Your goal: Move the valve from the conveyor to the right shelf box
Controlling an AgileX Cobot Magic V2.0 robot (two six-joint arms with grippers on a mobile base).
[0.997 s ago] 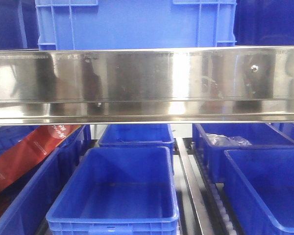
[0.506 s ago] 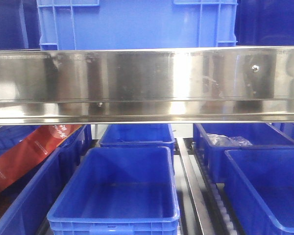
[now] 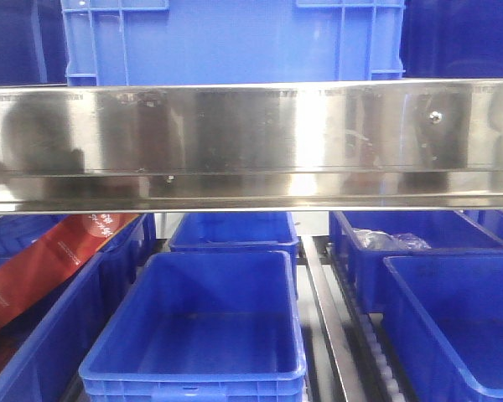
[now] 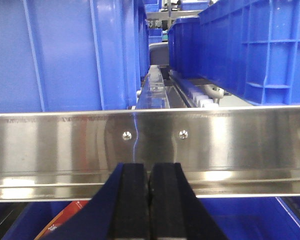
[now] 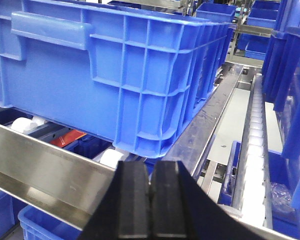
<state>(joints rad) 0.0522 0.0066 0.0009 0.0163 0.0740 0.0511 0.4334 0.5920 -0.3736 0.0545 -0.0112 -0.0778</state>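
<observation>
Left pincer: the left pincer [image 4: 150,200] has two black, matte, foam-like pads pressed together with only a thin seam between them; nothing shows between them.
Right pincer: the right pincer [image 5: 150,197] has the same black pads, likewise closed pad to pad, with nothing visibly held.
Valve: not seen in any view; neither pincer shows it, and where it lies cannot be told.
Conveyor: no dark belt shows in any view.
Steel rail: a long brushed stainless rail [image 3: 251,142] crosses the front view, glossy and streaked with blurred reflections, with two small screw heads at its right end. The left wrist view shows a like rail [image 4: 215,145] just beyond the left pincer, with two screws above the pads.
Upper crate: a blue ribbed plastic crate [image 5: 120,65] with a moulded handle sits on white rollers [image 5: 112,157] just beyond the right pincer; its left side is cut off.
Lower bins: below the rail in the front view, a smooth-walled blue bin [image 3: 197,327] stands open at centre, with another bin [image 3: 233,230] behind it.
Right bins: a blue bin [image 3: 419,243] holds crumpled clear plastic [image 3: 390,240]; a nearer bin [image 3: 453,327] is cut off by the frame edge.
Red sheet: a red printed strip [image 3: 46,264] leans across the left bins; its print is too small to read.
</observation>
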